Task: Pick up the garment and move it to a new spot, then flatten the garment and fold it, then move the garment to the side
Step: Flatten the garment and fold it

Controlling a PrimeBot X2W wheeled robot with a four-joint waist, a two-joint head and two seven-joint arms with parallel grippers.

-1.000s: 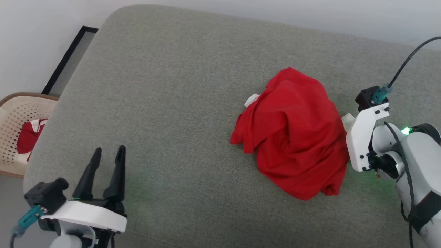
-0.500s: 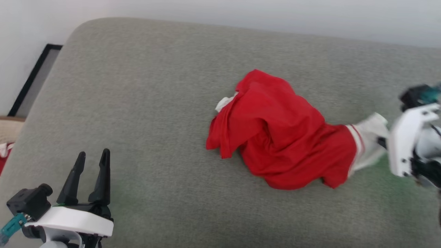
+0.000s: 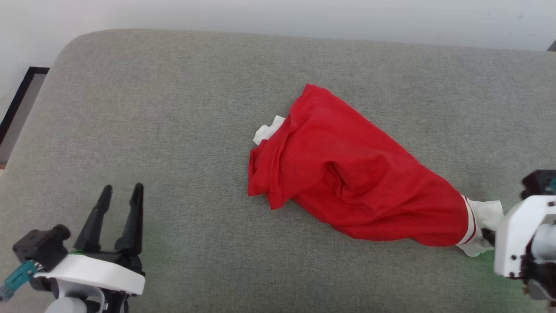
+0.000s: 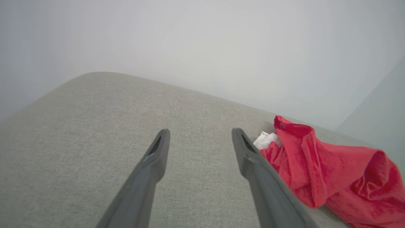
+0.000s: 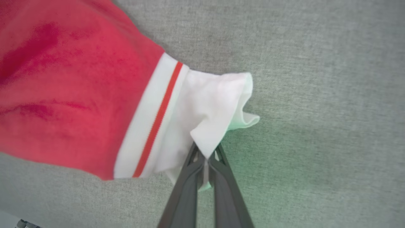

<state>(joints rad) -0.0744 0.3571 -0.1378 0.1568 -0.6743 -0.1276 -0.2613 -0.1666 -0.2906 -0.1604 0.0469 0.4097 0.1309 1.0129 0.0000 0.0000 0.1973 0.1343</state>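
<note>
Now your right end effector (image 5: pixel 206 155) is clamping the garment (image 3: pixel 347 178) by its white cuff at four o'clock on the cushion (image 3: pixel 173 108); your left end effector (image 3: pixel 122 188) is hovering open at eight o'clock.

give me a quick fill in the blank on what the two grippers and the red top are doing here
1. The right gripper is shut on the garment's ______ sleeve end.
2. The left gripper is ______ and holds nothing.
3. The garment lies on a ______ upholstered surface.
Missing words: white; open; grey
</note>
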